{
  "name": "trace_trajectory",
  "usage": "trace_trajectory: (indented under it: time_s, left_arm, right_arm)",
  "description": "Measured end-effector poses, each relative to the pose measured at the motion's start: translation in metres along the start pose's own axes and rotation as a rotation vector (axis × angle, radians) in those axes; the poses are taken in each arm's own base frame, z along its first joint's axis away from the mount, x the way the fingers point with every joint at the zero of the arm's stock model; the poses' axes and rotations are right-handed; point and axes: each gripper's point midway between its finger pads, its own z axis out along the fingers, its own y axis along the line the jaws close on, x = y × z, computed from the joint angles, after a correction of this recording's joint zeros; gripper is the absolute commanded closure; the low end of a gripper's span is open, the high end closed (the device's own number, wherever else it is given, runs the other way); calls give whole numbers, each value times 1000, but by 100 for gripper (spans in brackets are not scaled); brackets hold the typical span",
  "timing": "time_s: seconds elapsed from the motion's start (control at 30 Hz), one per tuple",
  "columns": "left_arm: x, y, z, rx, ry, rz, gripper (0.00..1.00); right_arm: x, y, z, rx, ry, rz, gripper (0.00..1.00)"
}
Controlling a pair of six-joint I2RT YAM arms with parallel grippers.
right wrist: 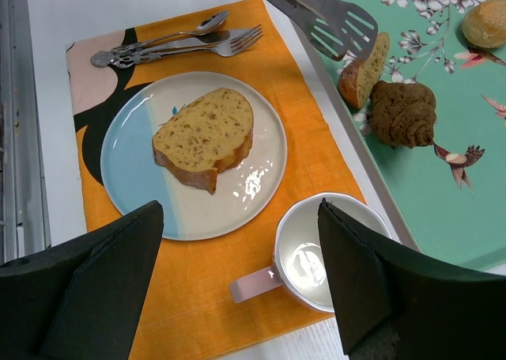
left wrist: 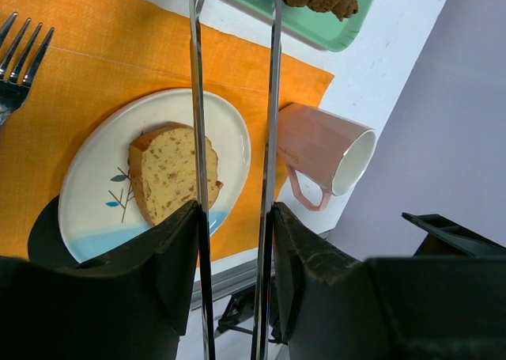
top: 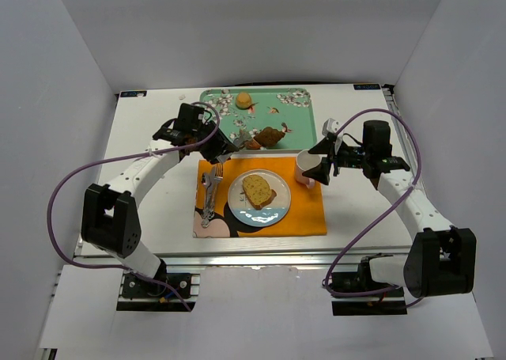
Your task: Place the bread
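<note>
The broad slice of bread (top: 258,191) (left wrist: 170,174) (right wrist: 205,134) lies flat on a white-and-blue plate (top: 237,208) (right wrist: 134,170). The smaller slice (top: 254,144) (right wrist: 362,73) stands on edge on the green tray (top: 300,119), leaning against a dark brown pastry (right wrist: 403,113). My left gripper (top: 209,138) (left wrist: 235,210) is shut on metal tongs (right wrist: 340,24), whose two arms (left wrist: 196,99) run between its fingers. The slotted tip hangs right at the smaller slice; I cannot tell if they touch. My right gripper (top: 326,164) (right wrist: 241,206) is open and empty above the mug.
A pink mug (top: 311,167) (right wrist: 316,253) stands on the orange placemat (top: 308,214), right of the plate. A fork and spoon (top: 211,190) (right wrist: 174,42) lie left of the plate. A small round bun (top: 243,100) (right wrist: 484,21) sits at the tray's far side.
</note>
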Motion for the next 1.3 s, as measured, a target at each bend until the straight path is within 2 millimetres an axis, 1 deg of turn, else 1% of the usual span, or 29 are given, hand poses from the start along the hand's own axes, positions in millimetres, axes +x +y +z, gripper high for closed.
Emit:
trace_trajectory:
  time_s: [0.2, 0.3, 0.67, 0.8, 0.9, 0.93, 1.0, 1.03, 1.13, 1.17, 1.27, 1.3]
  left_arm:
    - [-4, -10, -3, 33, -5, -6, 50]
    - [-5, -12, -3, 39, -4, -9, 50]
    - [1, -1, 4, -8, 35, -23, 50]
    - [1, 1, 10, -15, 45, -29, 51]
    - [1, 5, 17, -26, 58, -37, 56]
    - [2, 6, 18, -28, 62, -39, 62]
    - [2, 7, 20, -29, 70, -44, 68]
    - [2, 6, 20, -27, 71, -45, 73]
    - [1, 6, 20, -23, 72, -47, 81]
    - [1, 6, 19, -23, 74, -49, 85]
    - [0, 5, 16, -17, 69, -51, 94]
    - [-1, 4, 14, -14, 67, -51, 95]
  right_arm:
    - [0, 0, 0, 1, 0, -1, 17]
    - [0, 0, 0, 1, 0, -1, 17]
    - [1, -2, -2, 7, 1, 1, 17]
    - [1, -2, -2, 7, 0, 1, 17]
    - [1, -2, -2, 9, 0, 1, 17]
    - [1, -3, -2, 10, 0, 1, 17]
    - [1, -3, -3, 13, 0, 2, 17]
    - [2, -4, -3, 15, 0, 2, 17]
    - [3, -5, -4, 18, 0, 2, 17]
    - [3, -4, -4, 19, 0, 3, 17]
    - [5, -4, -5, 20, 2, 8, 17]
    - [5, -4, -5, 21, 2, 8, 17]
